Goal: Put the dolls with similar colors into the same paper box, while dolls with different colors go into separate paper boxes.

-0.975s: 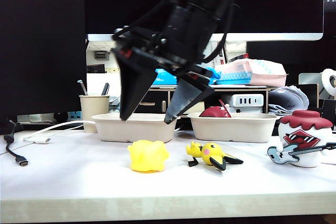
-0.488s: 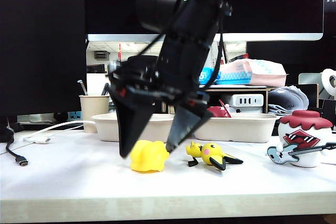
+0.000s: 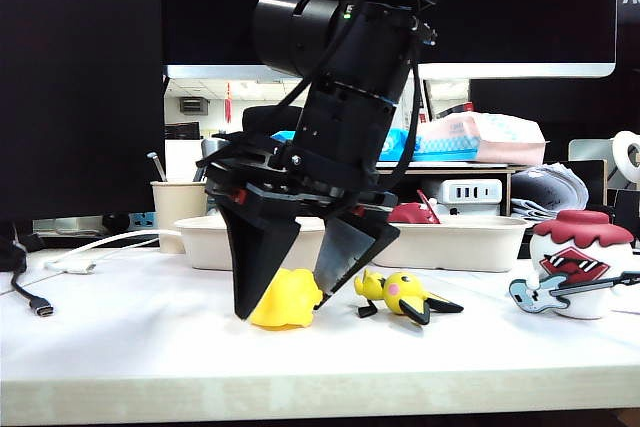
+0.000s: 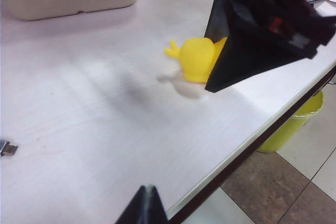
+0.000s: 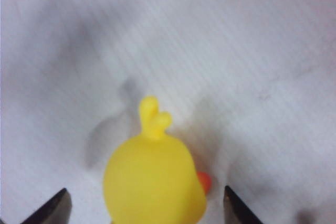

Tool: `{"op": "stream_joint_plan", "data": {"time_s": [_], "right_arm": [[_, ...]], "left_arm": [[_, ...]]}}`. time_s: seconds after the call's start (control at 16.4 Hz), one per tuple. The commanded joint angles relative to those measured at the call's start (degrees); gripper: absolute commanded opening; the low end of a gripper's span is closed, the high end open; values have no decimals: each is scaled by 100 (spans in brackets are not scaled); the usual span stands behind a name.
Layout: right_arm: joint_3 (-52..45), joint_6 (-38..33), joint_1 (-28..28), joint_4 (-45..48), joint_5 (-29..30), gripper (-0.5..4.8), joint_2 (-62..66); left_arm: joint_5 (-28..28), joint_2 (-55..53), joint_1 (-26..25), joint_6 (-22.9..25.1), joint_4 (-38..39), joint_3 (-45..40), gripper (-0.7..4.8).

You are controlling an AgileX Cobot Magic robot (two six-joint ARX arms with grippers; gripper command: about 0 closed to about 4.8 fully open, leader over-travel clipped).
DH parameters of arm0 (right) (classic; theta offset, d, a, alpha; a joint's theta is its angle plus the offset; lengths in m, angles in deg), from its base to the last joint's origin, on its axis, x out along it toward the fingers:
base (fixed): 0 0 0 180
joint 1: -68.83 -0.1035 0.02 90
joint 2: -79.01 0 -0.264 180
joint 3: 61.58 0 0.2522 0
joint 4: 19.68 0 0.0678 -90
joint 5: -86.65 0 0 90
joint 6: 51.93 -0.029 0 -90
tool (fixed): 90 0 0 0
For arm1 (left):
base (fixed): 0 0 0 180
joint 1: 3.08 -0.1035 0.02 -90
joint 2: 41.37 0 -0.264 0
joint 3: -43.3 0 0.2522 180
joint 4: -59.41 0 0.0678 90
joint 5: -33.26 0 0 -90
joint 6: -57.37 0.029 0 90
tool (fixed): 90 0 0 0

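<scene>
**Room and surroundings: cluttered desk area**

Pale wood-grain table (image 3: 120,347) in front, light edge band; large dark monitor (image 3: 520,7) above, second black panel (image 3: 80,77) at left; beige pen cup (image 3: 178,209) holding pens; white cable (image 3: 95,247) and black USB cable (image 3: 25,292) trailing at left; white power strip (image 3: 470,190), tissue packs (image 3: 480,137), rolled papers (image 3: 550,187) behind; brown tiled floor (image 4: 294,182); yellow-green bin (image 4: 296,124) below table edge.
</scene>
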Motion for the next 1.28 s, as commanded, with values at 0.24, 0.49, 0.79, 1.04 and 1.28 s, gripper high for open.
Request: {"op": "stream_joint_plan", "data": {"time_s": [0.24, 0.49, 0.79, 1.04, 1.28], "right_arm": [[11, -17, 2, 212, -15, 203, -13], [15, -63, 4, 328, -13, 197, -17], [31, -197, 24, 542, 2, 197, -37], [448, -219, 146, 756, 7, 198, -79], [1150, -214, 291, 1451, 24, 198, -11]], "left_arm": [[-17, 37, 0, 22, -50, 4, -5], [-17, 199, -11, 22, -44, 4, -5], [-17, 435, -13, 22, -31, 4, -5], [-31, 1119, -573, 22, -33, 4, -5], [-17, 1392, -1156, 22, -31, 4, -5]]}}
